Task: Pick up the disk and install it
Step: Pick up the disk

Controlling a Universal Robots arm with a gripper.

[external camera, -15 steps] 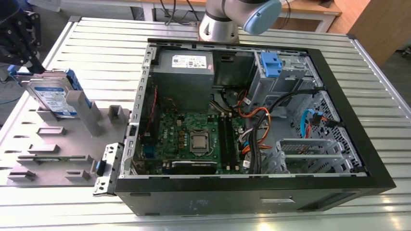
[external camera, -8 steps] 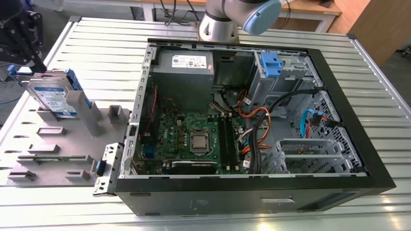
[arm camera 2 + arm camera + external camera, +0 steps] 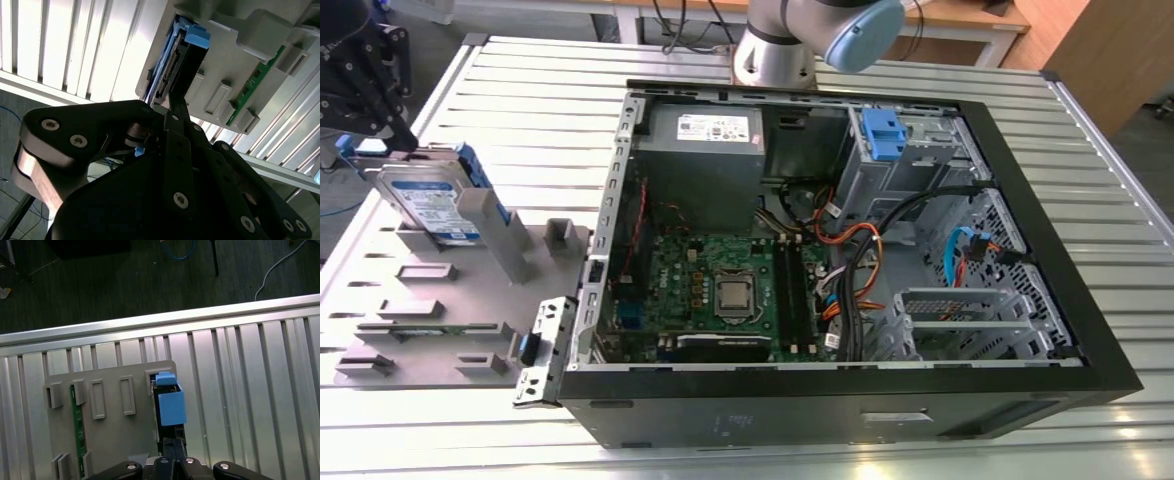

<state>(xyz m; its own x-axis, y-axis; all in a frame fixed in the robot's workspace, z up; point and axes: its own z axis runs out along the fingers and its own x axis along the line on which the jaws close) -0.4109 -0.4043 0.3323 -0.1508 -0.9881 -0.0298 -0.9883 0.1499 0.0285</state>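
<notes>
While upright in holder (image 3: 400, 320), disk (image 3: 434, 205) right at pincer (image 3: 398, 142).

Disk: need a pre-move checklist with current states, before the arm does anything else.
1. Disk upright in grey fixture: ok.
2. Blue bracket on disk: ok.
3. Gripper in line with disk's end, first wrist view: ok.
4. Gripper touching disk: cannot tell.
5. Case open, inside exposed: ok.
6. Drive cage free, cables clear of it: cannot tell.
</notes>
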